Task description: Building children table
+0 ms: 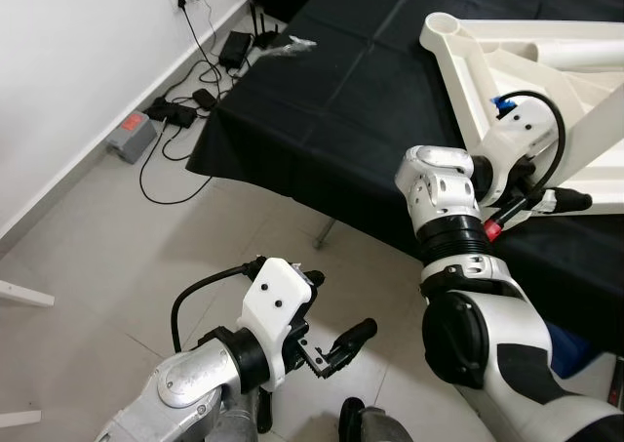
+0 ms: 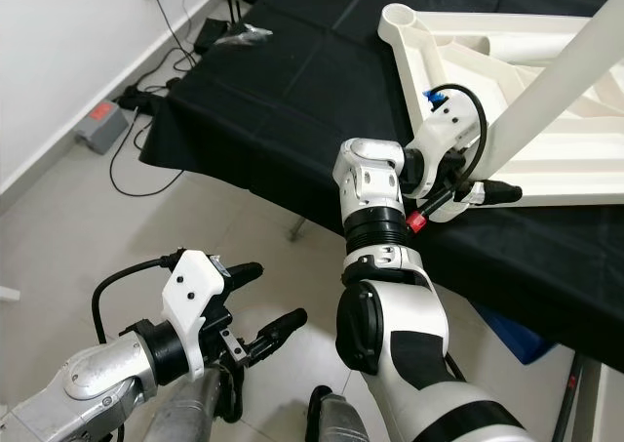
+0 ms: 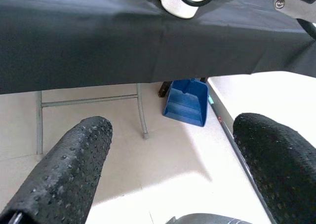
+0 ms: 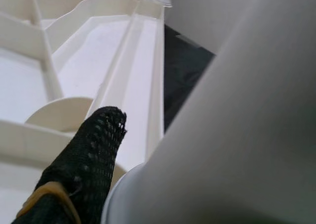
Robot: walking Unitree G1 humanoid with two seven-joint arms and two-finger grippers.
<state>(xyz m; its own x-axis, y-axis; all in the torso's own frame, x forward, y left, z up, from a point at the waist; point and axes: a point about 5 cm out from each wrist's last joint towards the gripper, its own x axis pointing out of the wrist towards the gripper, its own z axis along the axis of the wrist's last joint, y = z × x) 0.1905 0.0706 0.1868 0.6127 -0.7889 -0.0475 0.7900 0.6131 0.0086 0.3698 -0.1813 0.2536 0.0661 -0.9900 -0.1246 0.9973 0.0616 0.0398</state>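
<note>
While seen through the left eye: upturned white tabletop point(image 1: 546, 57) lying underside up toward the right edge of the black-covered desk point(image 1: 322, 100), one round leg socket at its far-left corner. Right arm reaching up over the desk's front edge to the frame, right gripper point(image 1: 561, 200) hard against the ribbed rim; cannot tell from here whether its fingers are apart or together. Left gripper point(image 1: 331, 349) hanging low above the floor tiles, off the desk's front edge, fingers apart and holding nothing. Cables and adapters on the floor by the wall.

Through the right eye: white leg tube point(image 2: 570, 66) running slantwise, long axis from the far-right corner down toward the right gripper, its low end meeting the frame just beside that gripper. Right arm plainly nearer; left well apart.

Left wrist: two black fingers point(image 3: 64, 169) spread wide, blue dustpan point(image 3: 186, 101) under the desk, nothing in it.

Right wrist: one black fingertip point(image 4: 91, 150) pressed beside the tube, a round socket behind it; second finger hidden, so grip not certain. Probably seating the leg into a socket, tube needing to stand straight along the socket's axis.
</note>
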